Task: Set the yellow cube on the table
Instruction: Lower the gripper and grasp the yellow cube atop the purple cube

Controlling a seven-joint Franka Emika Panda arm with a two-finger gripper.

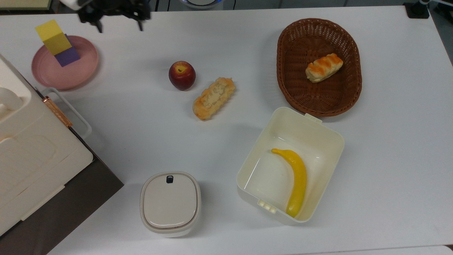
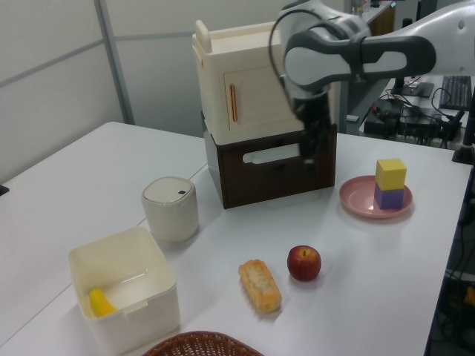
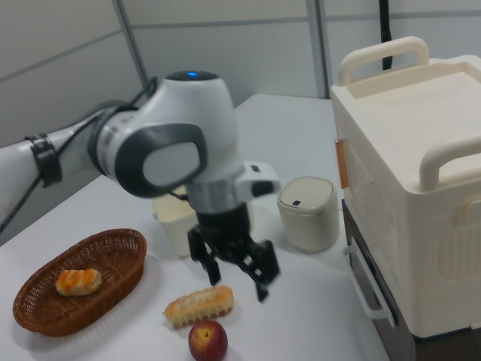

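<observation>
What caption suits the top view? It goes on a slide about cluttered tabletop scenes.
Open gripper nears the yellow cube stacked on a purple cube on a pink plate.

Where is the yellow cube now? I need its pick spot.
At the top view's upper left, the yellow cube sits stacked on the purple cube on the pink plate.
</observation>
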